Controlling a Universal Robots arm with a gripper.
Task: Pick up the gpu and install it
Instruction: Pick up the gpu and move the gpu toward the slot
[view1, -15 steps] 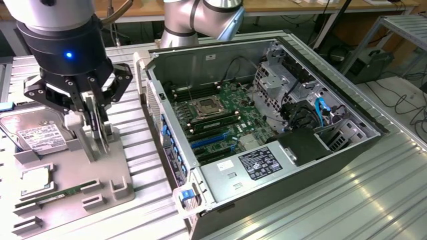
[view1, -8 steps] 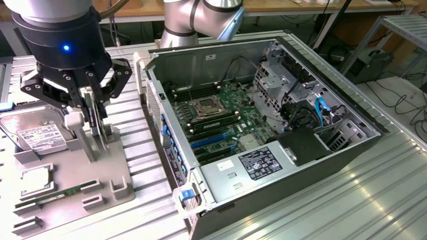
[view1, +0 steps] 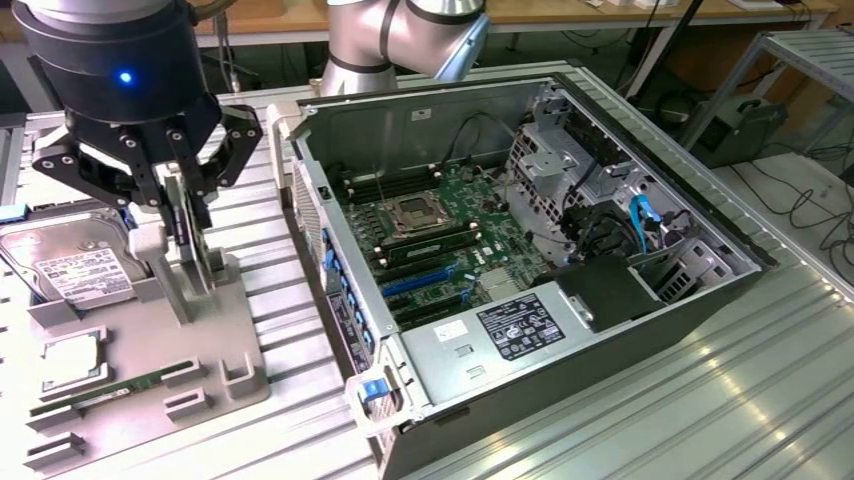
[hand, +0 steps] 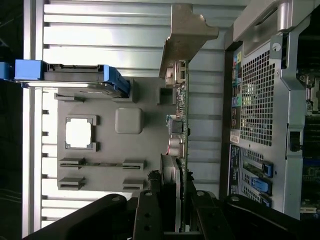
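The gpu (view1: 203, 255) stands on edge, upright, over the grey fixture plate (view1: 140, 335) at the exterior view's left. In the wrist view the gpu (hand: 183, 120) is a thin green board seen edge-on, with its silvery end bracket (hand: 187, 30) at the far end. My gripper (view1: 187, 215) comes down from above, and its black fingers (hand: 150, 212) sit on either side of the card and are shut on it. Whether the card's lower edge still rests in the fixture's slot I cannot tell.
The open computer case (view1: 641, 200) lies to the exterior view's right, with the motherboard (view1: 441, 230) and blue expansion slots (view1: 420, 282) exposed. On the fixture are a hard drive (view1: 74, 265), a processor (view1: 74, 360) and a memory stick (view1: 107, 395). Ribbed metal table all around.
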